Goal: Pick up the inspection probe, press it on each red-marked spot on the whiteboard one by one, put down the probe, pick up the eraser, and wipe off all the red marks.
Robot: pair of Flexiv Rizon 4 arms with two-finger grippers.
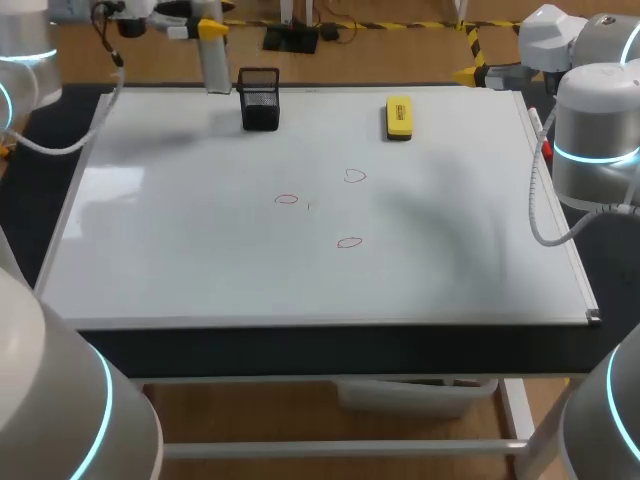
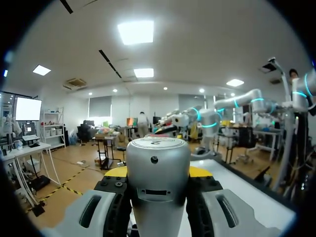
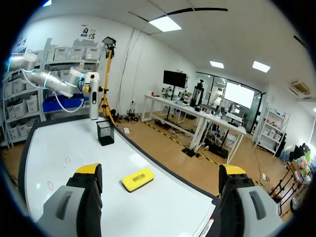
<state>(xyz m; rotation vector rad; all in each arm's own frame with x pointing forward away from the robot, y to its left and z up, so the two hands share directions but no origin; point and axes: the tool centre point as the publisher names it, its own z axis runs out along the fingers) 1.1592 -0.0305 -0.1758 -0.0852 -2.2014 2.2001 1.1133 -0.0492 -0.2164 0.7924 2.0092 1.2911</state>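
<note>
The silver cylindrical probe (image 1: pixel 216 66) hangs upright over the whiteboard's (image 1: pixel 180 250) far left edge, beside a black mesh holder (image 1: pixel 259 98). My left gripper (image 1: pixel 211 30) is shut on its upper end. In the left wrist view the probe (image 2: pixel 158 182) fills the gap between the fingers of the left gripper (image 2: pixel 159 174). Three red outlines (image 1: pixel 287 199), (image 1: pixel 354 176), (image 1: pixel 349 242) are drawn mid-board. A yellow eraser (image 1: pixel 398 117) lies at the far right. My right gripper (image 3: pixel 160 177) is open, above the board's far right corner, with the eraser (image 3: pixel 138 178) ahead of it.
The black mesh holder (image 3: pixel 104 132) stands on the board near its far edge. The board's raised frame (image 1: pixel 560 230) runs along the right side, close under my right arm (image 1: pixel 590 130). Beyond the near edge the table drops off.
</note>
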